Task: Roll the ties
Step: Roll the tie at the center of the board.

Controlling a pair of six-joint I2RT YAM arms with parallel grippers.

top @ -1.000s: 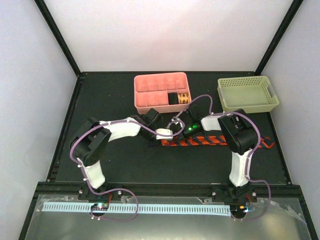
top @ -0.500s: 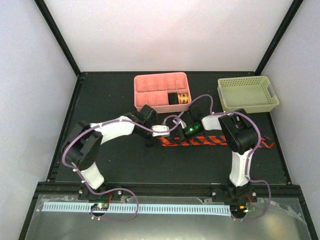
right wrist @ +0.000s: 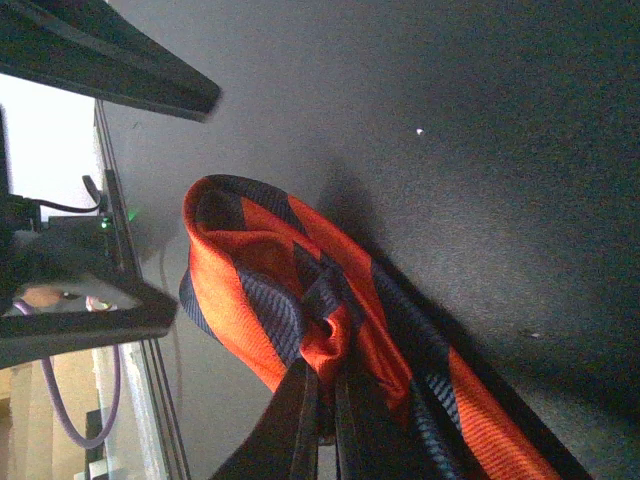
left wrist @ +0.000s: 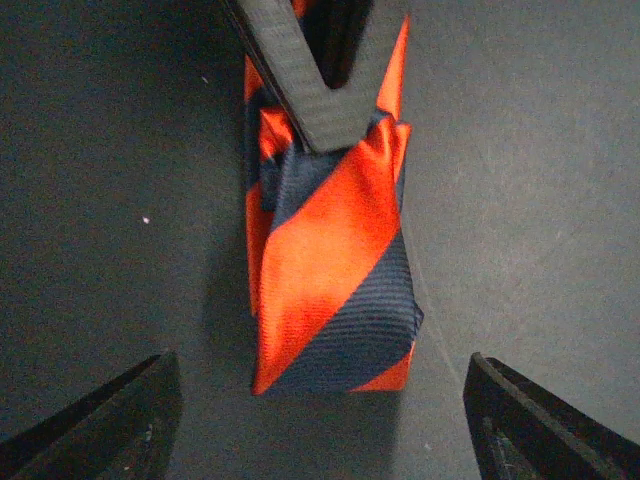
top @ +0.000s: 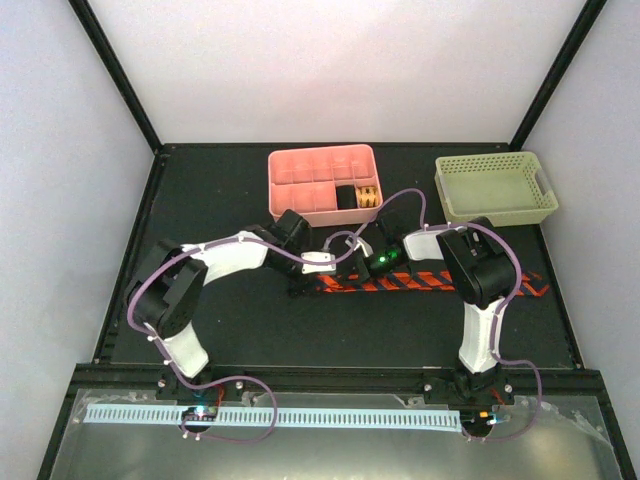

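One tie [left wrist: 330, 280], partly behind right fingers [left wrist: 298, 85]

We see the tie [left wrist: 335, 290] mid-frame on the dark table [left wrist: 520, 180]: orange-red w/ navy diagonal stripes, bottom end folded over into a thick doubled bundle, the rest running out the top edge. Top centre, the right hand [left wrist: 335, 125] comes in as a dark V, tips pinched together on the fold. Left hand [left wrist: 320, 425] is spread wide, w/ fingers [left wrist: 110, 420] in the bottom corners, clear of the fabric.
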